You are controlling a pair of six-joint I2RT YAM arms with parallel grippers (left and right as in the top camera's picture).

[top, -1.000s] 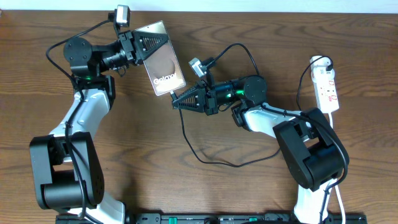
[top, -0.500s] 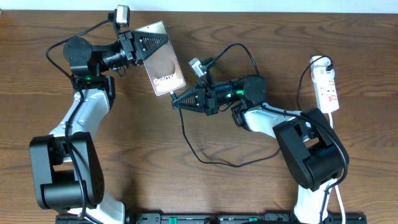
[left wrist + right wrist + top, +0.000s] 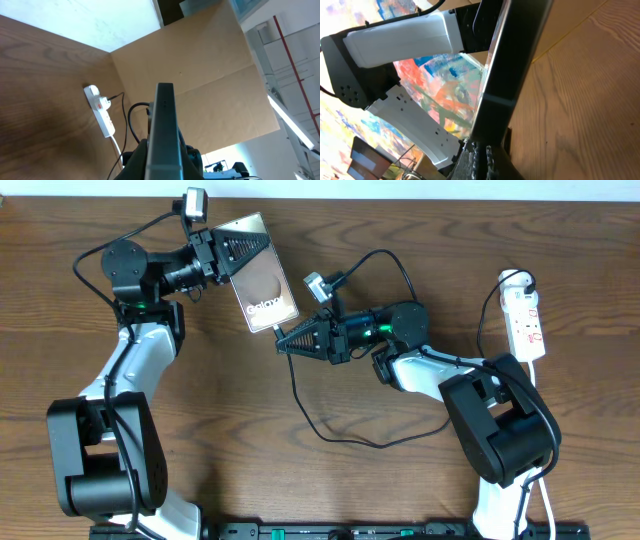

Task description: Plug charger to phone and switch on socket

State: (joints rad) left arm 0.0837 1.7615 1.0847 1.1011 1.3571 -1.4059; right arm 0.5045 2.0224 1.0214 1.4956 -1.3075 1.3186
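Observation:
The bronze-brown phone [image 3: 262,280] is held tilted above the table at the back, with my left gripper [image 3: 255,245] shut on its upper end. In the left wrist view the phone [image 3: 164,120] appears edge-on between the fingers [image 3: 142,160]. My right gripper [image 3: 281,343] is shut, its tip holding the charger plug at the phone's lower edge. The thin black charger cable [image 3: 345,442] trails from under it across the table. In the right wrist view the phone's dark edge [image 3: 505,65] stands right at my shut right gripper [image 3: 482,150]; the plug tip itself is hidden. The white socket [image 3: 525,320] lies at the far right, also seen as the socket [image 3: 101,112].
A white cord [image 3: 541,380] runs from the socket down the right side. The right arm's base [image 3: 500,430] and the left arm's base [image 3: 100,460] stand near the front. A black rail [image 3: 330,531] lines the front edge.

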